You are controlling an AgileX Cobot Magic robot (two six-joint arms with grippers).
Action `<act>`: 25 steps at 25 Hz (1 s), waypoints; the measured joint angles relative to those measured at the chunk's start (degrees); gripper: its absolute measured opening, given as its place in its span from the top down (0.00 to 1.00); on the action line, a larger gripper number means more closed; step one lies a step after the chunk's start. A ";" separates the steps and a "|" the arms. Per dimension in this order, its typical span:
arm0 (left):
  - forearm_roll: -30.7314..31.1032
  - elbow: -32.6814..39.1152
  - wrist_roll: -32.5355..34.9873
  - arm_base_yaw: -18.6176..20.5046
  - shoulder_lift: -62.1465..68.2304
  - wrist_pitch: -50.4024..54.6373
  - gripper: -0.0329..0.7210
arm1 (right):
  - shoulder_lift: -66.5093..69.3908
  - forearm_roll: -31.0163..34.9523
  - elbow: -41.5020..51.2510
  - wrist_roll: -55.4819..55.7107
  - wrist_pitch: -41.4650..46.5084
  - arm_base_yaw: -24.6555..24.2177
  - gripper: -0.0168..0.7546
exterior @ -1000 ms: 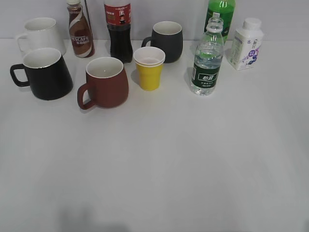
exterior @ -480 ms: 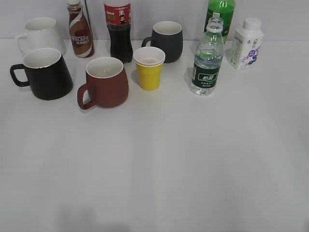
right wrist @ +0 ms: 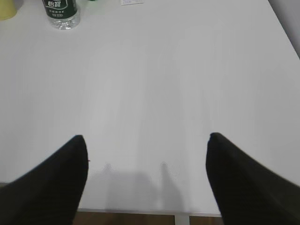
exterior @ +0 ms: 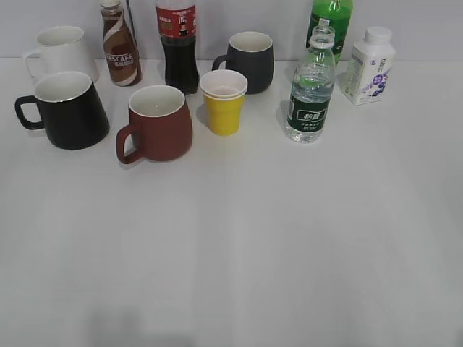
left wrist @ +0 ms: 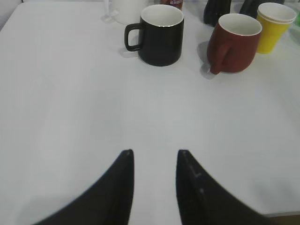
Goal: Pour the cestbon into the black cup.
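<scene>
Hovering at the near edge, my left gripper is slightly parted, my right gripper spread wide, both empty. Toward the far-left corner stands the black cup; far right, the cestbon, uncapped, likely thin-walled and slippery: I'd grasp its labelled waist.

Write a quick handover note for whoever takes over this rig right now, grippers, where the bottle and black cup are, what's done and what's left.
Left gripper: open, empty, above bare table, facing the black cup.
Right gripper: wide open, empty, far from the cestbon.
Cestbon stands upright, uncapped, back right; black cup stands upright, far left, beside the brown-red mug.
Done: nothing yet.
Left: grasp bottle, pour into the black cup.
</scene>
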 joint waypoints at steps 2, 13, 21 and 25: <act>-0.81 0.00 0.00 0.00 0.00 0.00 0.64 | 0.00 0.00 0.00 0.00 0.00 0.00 0.22; -2.12 3.44 0.00 0.00 11.26 -56.99 0.64 | 0.00 0.00 0.00 0.00 0.00 0.00 0.22; 2.27 14.71 0.00 0.00 37.53 -84.37 0.64 | 0.00 0.00 0.00 0.00 0.00 0.00 0.22; 2.97 16.05 0.00 0.00 55.61 -96.89 0.59 | 0.00 0.00 0.00 0.00 0.00 0.00 0.22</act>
